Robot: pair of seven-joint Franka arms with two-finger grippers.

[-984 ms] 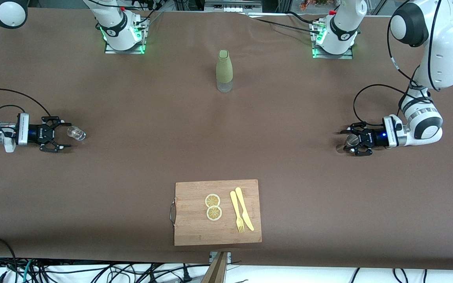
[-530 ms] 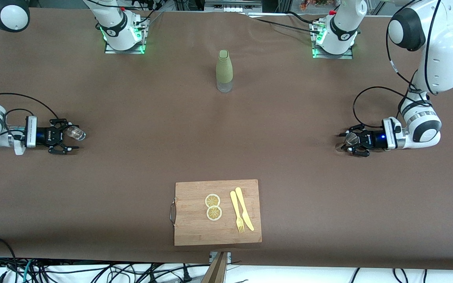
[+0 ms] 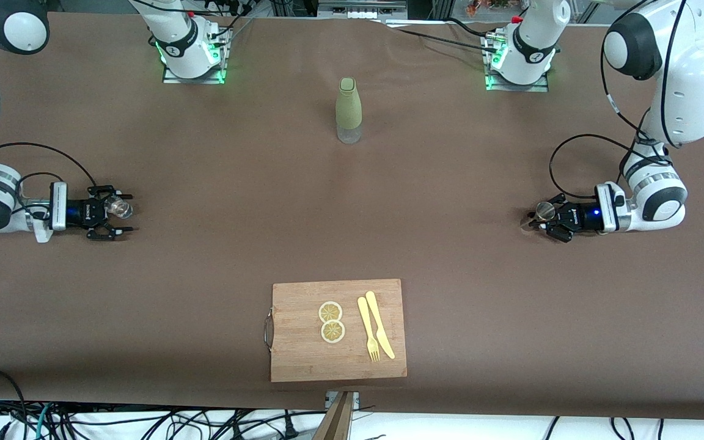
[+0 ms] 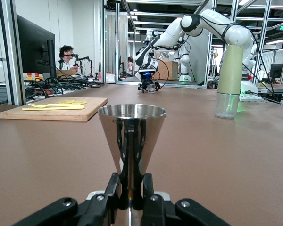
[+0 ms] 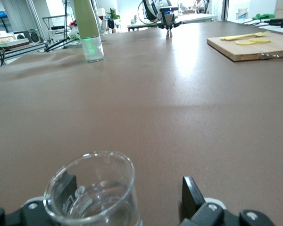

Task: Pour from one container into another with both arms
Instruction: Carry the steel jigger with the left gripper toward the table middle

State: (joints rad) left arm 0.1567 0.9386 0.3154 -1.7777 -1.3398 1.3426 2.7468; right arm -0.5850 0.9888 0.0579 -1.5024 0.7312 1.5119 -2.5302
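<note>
Both arms are working at the grasping step, one at each end of the brown cloth-covered table [image 3: 450, 244]. Left gripper [image 3: 549, 218] is sitting low at the left arm's end, its jaws clamped on the narrow waist of a polished metal jigger [image 4: 131, 141], whose conical cup is standing upright with its rim open. Right gripper [image 3: 111, 214] is sitting low at the right arm's end with its jaws apart around a small clear glass [image 5: 92, 193], a smooth-walled cylinder that appears empty; one finger is showing clear of the wall, so the grasp is judged not yet made. Next, the right jaws would need closing on the glass, then both containers lifting and meeting for the pour. A tall bottle [image 3: 348, 110] with a matte green sleeve and clear base is standing mid-table near the bases, and a wooden cutting board [image 3: 303, 354] carrying lemon slices [image 3: 331, 321] and yellow cutlery [image 3: 375, 325] is lying nearest the front camera.
</note>
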